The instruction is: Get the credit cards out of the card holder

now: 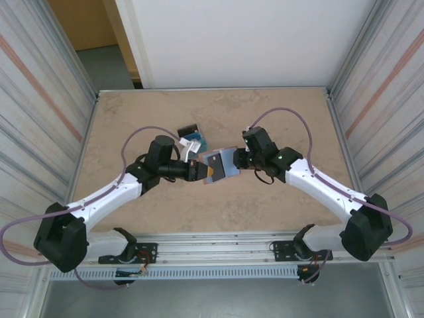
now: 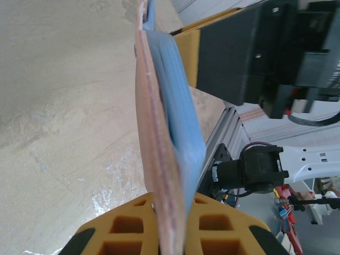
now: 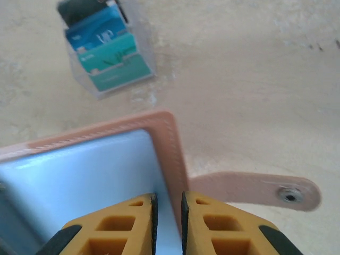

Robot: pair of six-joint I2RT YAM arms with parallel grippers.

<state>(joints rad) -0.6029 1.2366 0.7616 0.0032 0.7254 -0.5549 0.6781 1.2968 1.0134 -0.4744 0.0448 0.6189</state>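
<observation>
The salmon-pink card holder hangs open above the table between my two arms. In the left wrist view I look along the card holder's edge, pink outside and blue-grey lining inside, and my left gripper is shut on its near end. My right gripper is part open at the pink border of the card holder, beside the lining, and its little tab sticks out to the right. Blue and teal credit cards lie fanned on the table behind; they are also in the top view.
A black piece lies at the far end of the fanned pile. Ribbed metal walls close in both sides of the beige table. A metal rail runs along the near edge. The right arm's black wrist sits close beyond the wallet.
</observation>
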